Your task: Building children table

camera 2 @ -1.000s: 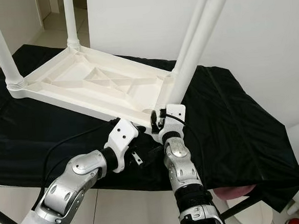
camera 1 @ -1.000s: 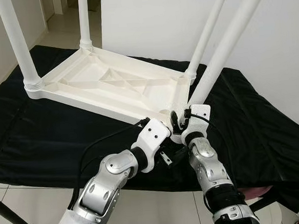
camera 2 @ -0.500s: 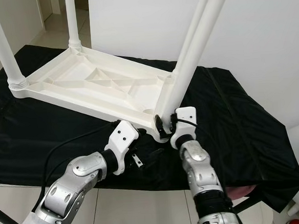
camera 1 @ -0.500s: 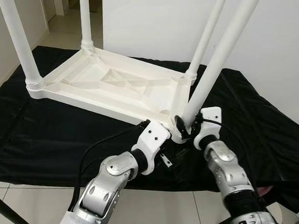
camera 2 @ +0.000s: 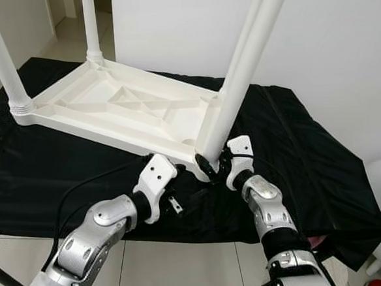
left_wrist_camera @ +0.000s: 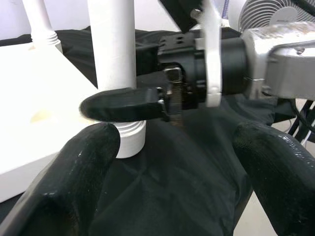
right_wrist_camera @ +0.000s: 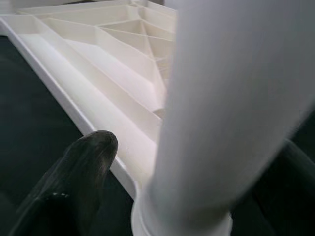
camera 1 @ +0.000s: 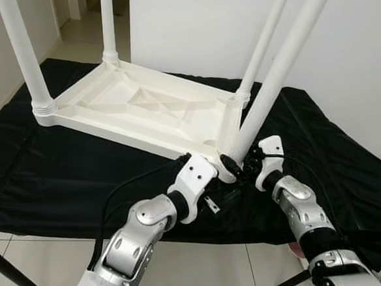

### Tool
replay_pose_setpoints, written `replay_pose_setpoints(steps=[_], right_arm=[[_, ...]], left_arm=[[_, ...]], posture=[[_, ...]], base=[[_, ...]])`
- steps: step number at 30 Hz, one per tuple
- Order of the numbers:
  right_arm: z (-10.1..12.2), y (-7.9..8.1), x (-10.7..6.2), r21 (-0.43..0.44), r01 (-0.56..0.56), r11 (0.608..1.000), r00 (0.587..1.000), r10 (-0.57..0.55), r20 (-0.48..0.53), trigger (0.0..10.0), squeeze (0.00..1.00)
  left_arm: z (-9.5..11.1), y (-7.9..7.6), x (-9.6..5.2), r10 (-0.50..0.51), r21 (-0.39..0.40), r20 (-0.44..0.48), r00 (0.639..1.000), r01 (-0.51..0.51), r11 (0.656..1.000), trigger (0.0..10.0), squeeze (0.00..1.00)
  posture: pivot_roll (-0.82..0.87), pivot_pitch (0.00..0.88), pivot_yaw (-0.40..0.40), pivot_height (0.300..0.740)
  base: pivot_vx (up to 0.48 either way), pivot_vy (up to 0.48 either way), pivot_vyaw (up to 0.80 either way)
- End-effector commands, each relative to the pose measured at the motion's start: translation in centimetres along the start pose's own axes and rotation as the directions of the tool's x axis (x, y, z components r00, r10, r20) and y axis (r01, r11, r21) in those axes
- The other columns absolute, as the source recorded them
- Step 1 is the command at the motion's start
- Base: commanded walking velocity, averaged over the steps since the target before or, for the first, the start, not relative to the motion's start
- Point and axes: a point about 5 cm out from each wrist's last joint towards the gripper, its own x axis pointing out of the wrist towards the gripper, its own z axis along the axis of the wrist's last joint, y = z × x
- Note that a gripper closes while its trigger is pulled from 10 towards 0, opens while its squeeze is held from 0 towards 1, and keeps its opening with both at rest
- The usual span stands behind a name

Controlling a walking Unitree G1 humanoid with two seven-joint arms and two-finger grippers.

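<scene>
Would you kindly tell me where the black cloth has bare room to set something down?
Bare black cloth lies between the upturned white plastic table top and the near edge on the robot's left, and on the far right beyond the fourth white leg. The near right corner is crowded: the right gripper is open around that leg's base, and the open left gripper is beside it.

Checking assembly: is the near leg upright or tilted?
Upright: the near leg stands beside the upright far leg, right gripper at its base.
</scene>
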Motion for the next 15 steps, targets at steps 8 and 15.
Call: replay_pose_setpoints(steps=[8, 15], right_arm=[[-0.3, 0.7, 1.7, -0.026, -0.078, 0.997, 0.996, 0.077, -0.054, 10.0, 0.0], [-1.6, 1.2, 1.6, -0.003, -0.13, 0.992, 0.987, 0.129, -0.094, 0.0, 0.0]], left_arm=[[0.4, -0.2, 0.2, -0.005, 0.007, 0.01, 1.0, 0.005, 1.0, 10.0, 0.0], [0.4, -0.3, 0.1, 0.004, 0.006, 0.008, 1.0, -0.004, 1.0, 10.0, 0.0]], posture=[[0.09, 0.0, -0.172, 0.74], [0.1, 0.0, -0.18, 0.74]], base=[[0.0, 0.0, 0.0], [0.0, 0.0, 0.0]])
